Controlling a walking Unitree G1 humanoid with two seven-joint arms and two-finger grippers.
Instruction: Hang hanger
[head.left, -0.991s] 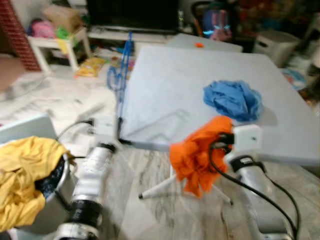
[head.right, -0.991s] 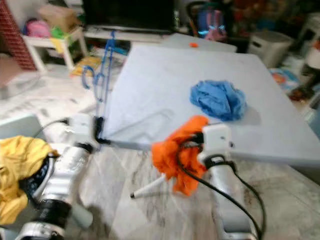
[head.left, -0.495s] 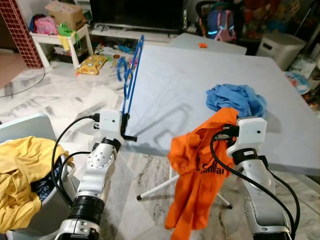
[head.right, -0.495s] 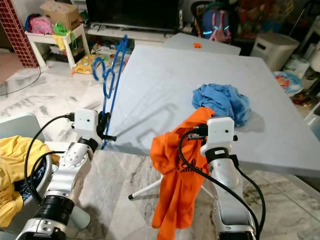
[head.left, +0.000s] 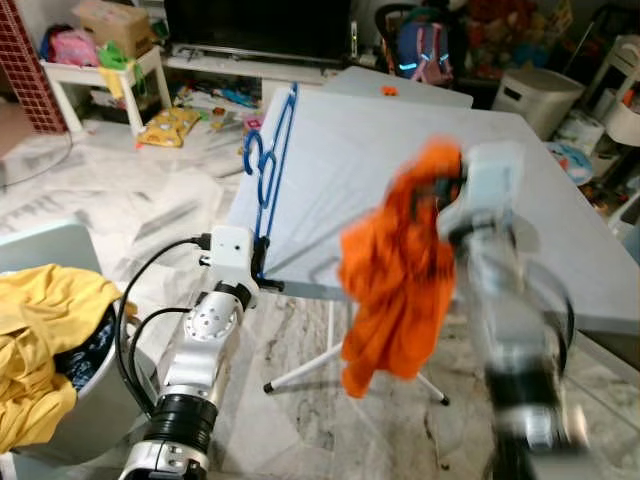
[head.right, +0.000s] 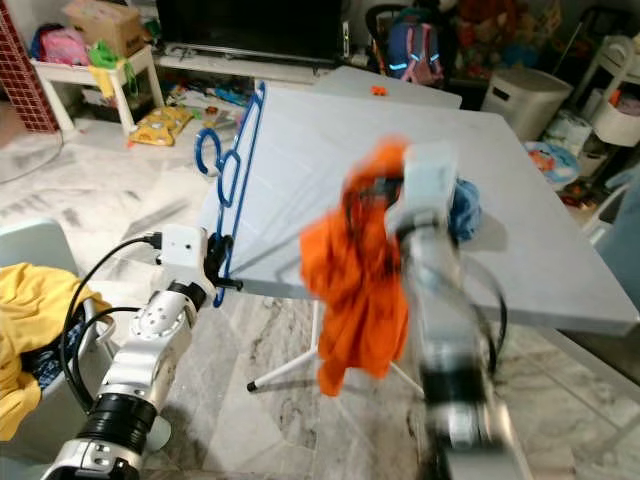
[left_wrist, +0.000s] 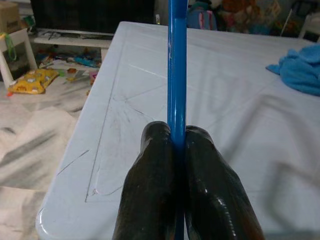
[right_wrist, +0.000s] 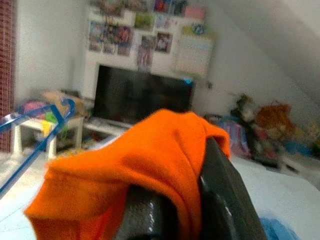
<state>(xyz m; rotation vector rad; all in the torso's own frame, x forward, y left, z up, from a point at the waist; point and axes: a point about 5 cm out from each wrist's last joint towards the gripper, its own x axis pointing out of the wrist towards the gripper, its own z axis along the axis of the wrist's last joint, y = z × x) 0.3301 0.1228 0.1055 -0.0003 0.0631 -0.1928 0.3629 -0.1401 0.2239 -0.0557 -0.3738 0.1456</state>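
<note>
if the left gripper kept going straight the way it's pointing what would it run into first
Probably the grey table. The left gripper, shut on the blue hanger, points across the tabletop; bare surface lies ahead, the blue cloth off to one side. Depth is unclear.

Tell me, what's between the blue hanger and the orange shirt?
Just bare grey tabletop, seen in the left eye view, between the blue plastic hanger and the orange cloth shirt.

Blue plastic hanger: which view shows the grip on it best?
Left wrist view: the left pincer is shut on the blue plastic hanger, its bar pinched between both fingers. The eye views show the whole hanger upright beside the grey table. The right wrist view catches one blurred corner.
</note>
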